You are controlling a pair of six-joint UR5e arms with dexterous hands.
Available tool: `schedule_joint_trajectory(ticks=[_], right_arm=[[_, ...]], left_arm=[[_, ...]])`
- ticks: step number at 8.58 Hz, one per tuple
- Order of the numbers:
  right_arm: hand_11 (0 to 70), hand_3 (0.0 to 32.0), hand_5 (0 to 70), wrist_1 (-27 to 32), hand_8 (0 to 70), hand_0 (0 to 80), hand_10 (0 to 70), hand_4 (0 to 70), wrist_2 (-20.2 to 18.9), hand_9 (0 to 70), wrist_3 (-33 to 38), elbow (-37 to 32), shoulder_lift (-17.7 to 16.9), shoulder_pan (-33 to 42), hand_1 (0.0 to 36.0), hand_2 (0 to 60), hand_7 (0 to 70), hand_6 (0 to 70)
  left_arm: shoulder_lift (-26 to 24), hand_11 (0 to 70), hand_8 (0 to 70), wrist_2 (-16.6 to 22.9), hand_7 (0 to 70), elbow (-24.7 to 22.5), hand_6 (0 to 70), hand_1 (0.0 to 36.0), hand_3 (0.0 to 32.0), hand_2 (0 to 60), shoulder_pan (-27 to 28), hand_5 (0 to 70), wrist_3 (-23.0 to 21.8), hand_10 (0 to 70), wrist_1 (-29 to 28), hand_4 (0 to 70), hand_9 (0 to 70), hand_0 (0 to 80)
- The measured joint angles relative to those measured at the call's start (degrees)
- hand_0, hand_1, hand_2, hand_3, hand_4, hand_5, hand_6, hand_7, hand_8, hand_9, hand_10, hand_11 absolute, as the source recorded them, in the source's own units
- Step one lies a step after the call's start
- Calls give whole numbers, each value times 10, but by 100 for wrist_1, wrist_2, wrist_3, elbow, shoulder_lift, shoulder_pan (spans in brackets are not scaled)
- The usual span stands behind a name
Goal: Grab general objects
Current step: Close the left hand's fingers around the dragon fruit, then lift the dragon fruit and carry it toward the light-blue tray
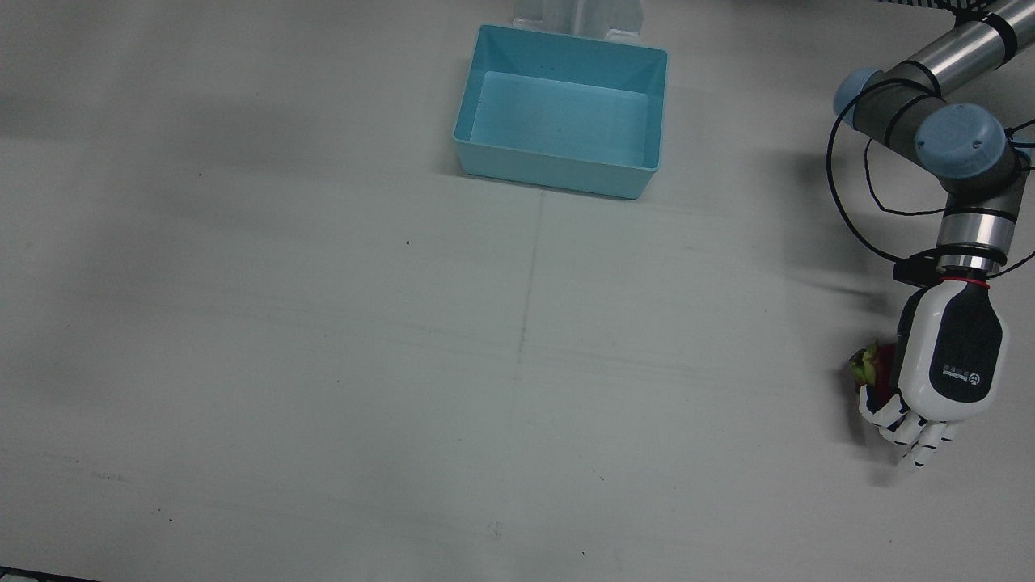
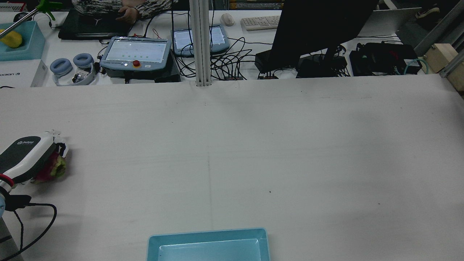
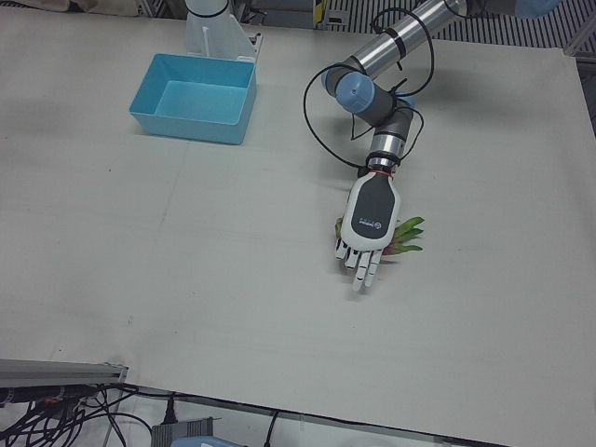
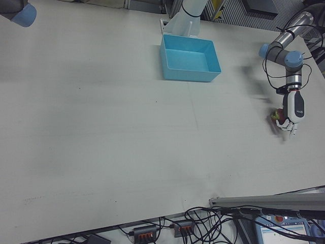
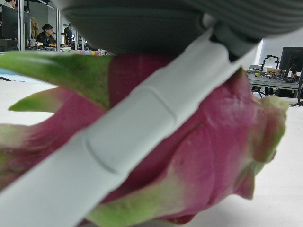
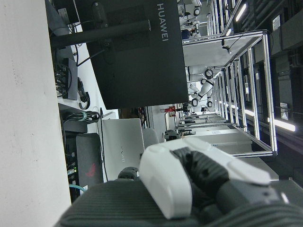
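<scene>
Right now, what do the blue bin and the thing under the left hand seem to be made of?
Blue bin: likely molded plastic, smooth with a slight sheen. Dragon fruit: waxy pink skin with green-tipped scales; real or replica, can't tell. The left hand covers it.

Pink-and-green dragon fruit (image 5: 199,156), light-blue bin (image 1: 560,113).

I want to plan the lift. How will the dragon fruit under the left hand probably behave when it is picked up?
The dragon fruit looks rounded, so it may roll if nudged. Its skin seems smooth and glossy, possibly slippery against the left hand lying over it. The green leafy scales stick out and look thin, so they would likely bend rather than give a firm hold.
</scene>
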Motion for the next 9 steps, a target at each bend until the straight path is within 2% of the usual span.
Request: schedule_joint_trajectory(ticks=[1, 2, 4, 5, 6, 7, 8, 9], right_arm=[[0, 0, 0, 0, 0, 0, 0, 0, 0, 0, 0, 0, 0, 0, 0, 0, 0, 0], [0, 0, 0, 0, 0, 0, 0, 0, 0, 0, 0, 1, 0, 0, 0, 0, 0, 0], [0, 0, 0, 0, 0, 0, 0, 0, 0, 0, 0, 2, 0, 0, 0, 0, 0, 0], [0, 0, 0, 0, 0, 0, 0, 0, 0, 0, 0, 2, 0, 0, 0, 0, 0, 0], [0, 0, 0, 0, 0, 0, 0, 0, 0, 0, 0, 2, 0, 0, 0, 0, 0, 0], [0, 0, 0, 0, 0, 0, 0, 0, 0, 0, 0, 3, 0, 0, 0, 0, 0, 0], [0, 0, 0, 0, 0, 0, 0, 0, 0, 0, 0, 3, 0, 0, 0, 0, 0, 0], [0, 0, 0, 0, 0, 0, 0, 0, 0, 0, 0, 3, -2, 0, 0, 0, 0, 0]], left_arm=[[1, 700, 700, -33, 700, -7, 700, 360, 0, 600, 0, 700, 8, 700, -17, 435, 700, 800], [3, 700, 700, -94, 700, -19, 700, 360, 0, 600, 0, 700, 12, 700, -34, 442, 700, 800], [12, 700, 700, -154, 700, -46, 700, 360, 0, 600, -1, 700, 9, 700, -61, 578, 700, 800], [17, 700, 700, -150, 700, -88, 700, 360, 0, 600, -1, 700, -9, 700, -63, 550, 700, 800], [25, 700, 700, -114, 700, -194, 700, 360, 0, 600, 2, 700, -35, 700, -60, 573, 700, 800], [28, 700, 700, 40, 700, -397, 700, 360, 0, 600, 2, 700, -51, 700, -5, 618, 700, 800], [24, 700, 700, 373, 700, -673, 700, 360, 0, 600, -17, 700, -59, 700, 155, 678, 700, 800], [17, 700, 700, 811, 700, -968, 700, 360, 0, 600, -40, 700, -65, 700, 378, 700, 700, 800]])
